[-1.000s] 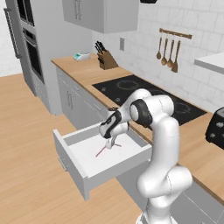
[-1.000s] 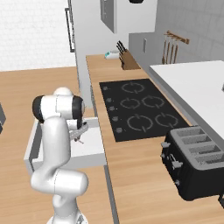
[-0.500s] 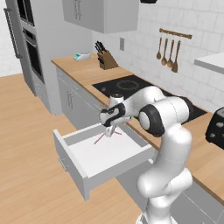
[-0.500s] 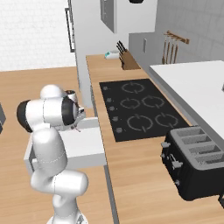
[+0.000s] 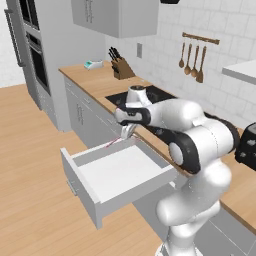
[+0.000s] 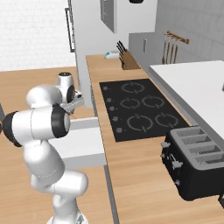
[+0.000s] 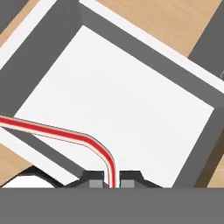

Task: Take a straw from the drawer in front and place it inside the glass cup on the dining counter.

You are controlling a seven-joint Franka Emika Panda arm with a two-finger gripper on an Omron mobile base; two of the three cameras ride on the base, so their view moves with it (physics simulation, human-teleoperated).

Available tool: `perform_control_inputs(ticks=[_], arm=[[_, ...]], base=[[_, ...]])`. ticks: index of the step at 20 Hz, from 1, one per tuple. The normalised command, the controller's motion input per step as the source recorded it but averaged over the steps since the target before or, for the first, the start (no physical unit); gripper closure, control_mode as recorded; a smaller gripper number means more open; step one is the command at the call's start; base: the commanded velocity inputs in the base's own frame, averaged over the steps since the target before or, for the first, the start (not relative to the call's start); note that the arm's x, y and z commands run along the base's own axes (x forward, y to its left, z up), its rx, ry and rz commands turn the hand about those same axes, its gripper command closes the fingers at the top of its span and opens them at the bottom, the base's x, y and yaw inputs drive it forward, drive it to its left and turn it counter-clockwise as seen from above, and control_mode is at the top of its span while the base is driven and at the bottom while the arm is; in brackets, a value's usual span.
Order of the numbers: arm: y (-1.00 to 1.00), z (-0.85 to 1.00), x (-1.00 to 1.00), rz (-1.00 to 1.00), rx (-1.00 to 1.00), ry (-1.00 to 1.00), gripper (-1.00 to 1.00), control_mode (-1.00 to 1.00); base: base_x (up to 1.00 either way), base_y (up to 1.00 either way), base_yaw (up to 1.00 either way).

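Above the open drawer (image 5: 120,172), I've lifted my gripper (image 7: 111,181), fingers clenched on the straw (image 7: 65,133). It looks clear of the drawer, so carrying comes next

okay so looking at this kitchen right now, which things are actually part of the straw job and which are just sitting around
Part of the job:
- straw, pinched in the shut gripper
- drawer, open below it

Just sitting around:
- toaster
- cooktop
- knife block
- hanging wooden utensils

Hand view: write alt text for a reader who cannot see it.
The claw, shut on a red-and-white straw, hangs above the open drawer. The straw rises between the dark finger tips, bends and runs off the left edge. Below lie the drawer's white floor, grey walls and a wooden floor beyond.
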Motion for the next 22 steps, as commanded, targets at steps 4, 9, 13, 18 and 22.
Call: perform_control_inputs(ticks=[4,9,13,18,22], arm=[[-0.22,1.0,-0.69,-0.1,0.0,0.0,1.0,-1.0],[-0.41,0.93,-0.83,-0.12,0.0,0.0,1.0,-1.0],[-0.49,0.51,-0.89,-0.09,0.0,0.0,1.0,-1.0],[-0.44,0.23,-0.62,-0.07,0.0,0.0,1.0,-1.0],[-0.19,0.01,-0.15,-0.1,0.0,0.02,1.0,-1.0]], base=[[0.0,0.0,0.0],[0.0,0.0,0.0],[0.0,0.0,0.0],[0.0,0.0,0.0],[0.0,0.0,0.0]])
